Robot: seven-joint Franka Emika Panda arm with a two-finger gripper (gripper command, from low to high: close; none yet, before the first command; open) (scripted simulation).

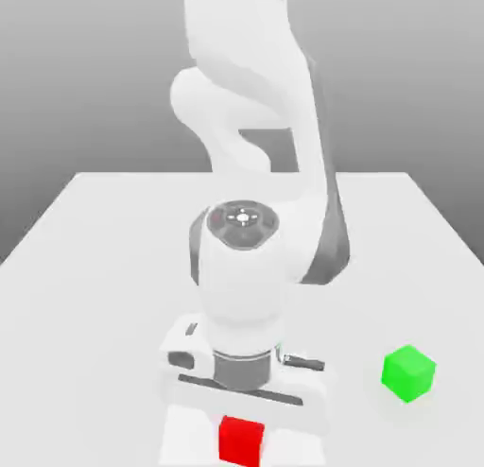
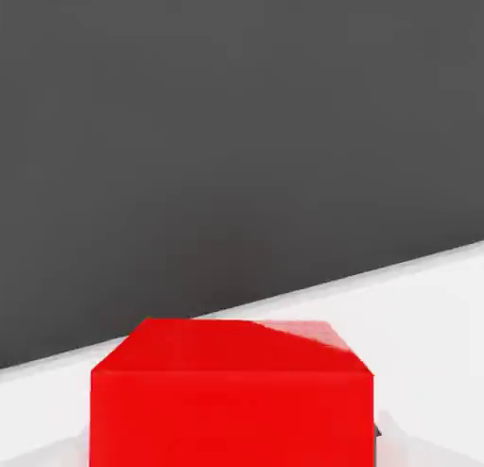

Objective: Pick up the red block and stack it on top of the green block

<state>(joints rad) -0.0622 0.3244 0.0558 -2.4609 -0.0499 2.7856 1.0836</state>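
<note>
Red block [image 1: 240, 441] is clamped between the closed-in fingers of the gripper [image 1: 240, 446], so a lift and carry toward the green block [image 1: 408, 371] is called for next

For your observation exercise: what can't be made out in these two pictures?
- Red block, exterior view: underside cut off by the picture's bottom edge, so contact with the table is unclear.
- Red block, hand view: base cut off by the edge.
- Green block: far faces hidden.
</note>
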